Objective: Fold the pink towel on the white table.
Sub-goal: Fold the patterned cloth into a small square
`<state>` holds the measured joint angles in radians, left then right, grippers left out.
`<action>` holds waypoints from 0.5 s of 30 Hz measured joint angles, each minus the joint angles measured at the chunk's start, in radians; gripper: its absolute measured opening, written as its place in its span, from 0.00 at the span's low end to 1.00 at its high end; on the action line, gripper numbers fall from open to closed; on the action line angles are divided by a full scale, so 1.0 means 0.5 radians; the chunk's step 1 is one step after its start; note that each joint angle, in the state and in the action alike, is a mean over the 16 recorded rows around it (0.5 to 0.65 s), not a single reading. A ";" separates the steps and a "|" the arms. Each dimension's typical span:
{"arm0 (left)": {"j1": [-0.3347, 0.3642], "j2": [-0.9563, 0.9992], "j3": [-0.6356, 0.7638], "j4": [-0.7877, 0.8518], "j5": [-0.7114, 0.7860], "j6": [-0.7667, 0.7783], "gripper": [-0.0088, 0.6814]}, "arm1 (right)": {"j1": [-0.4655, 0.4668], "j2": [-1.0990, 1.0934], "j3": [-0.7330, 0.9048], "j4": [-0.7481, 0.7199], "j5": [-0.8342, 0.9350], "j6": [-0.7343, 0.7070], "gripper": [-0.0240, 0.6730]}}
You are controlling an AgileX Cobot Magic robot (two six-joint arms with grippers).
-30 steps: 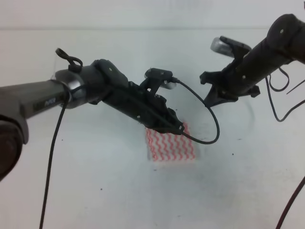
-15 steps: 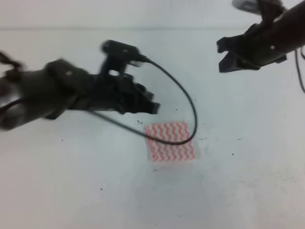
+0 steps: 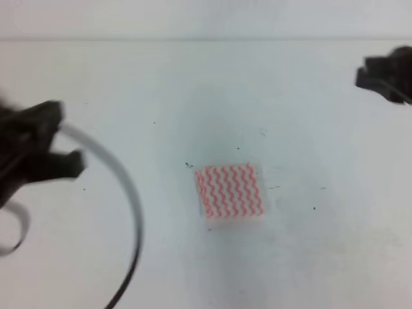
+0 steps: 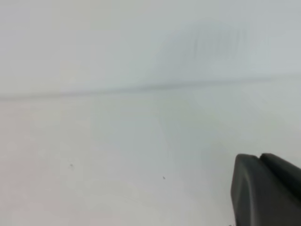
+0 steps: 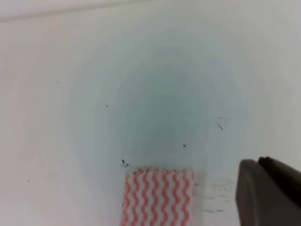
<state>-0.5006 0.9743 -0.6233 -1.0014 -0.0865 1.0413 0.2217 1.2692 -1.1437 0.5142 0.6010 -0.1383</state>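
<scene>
You see one towel lying flat as a small folded rectangle near the middle of the one white table, with nothing touching it. Two arms are in view. Your left gripper sits blurred, well to the left of the towel, a black cable looping below it. Your right gripper is well up and to the right of the towel. You cannot tell how far either claw is open; neither holds the towel.
</scene>
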 joint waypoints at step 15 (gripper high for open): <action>0.000 -0.985 0.695 -0.219 -0.165 0.017 0.01 | 0.000 -1.060 0.781 -0.019 -0.248 -0.035 0.01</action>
<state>-0.5008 0.4816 -0.2756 -1.1107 -0.1691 1.0496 0.2216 0.7390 -0.7530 0.5049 0.4768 -0.1557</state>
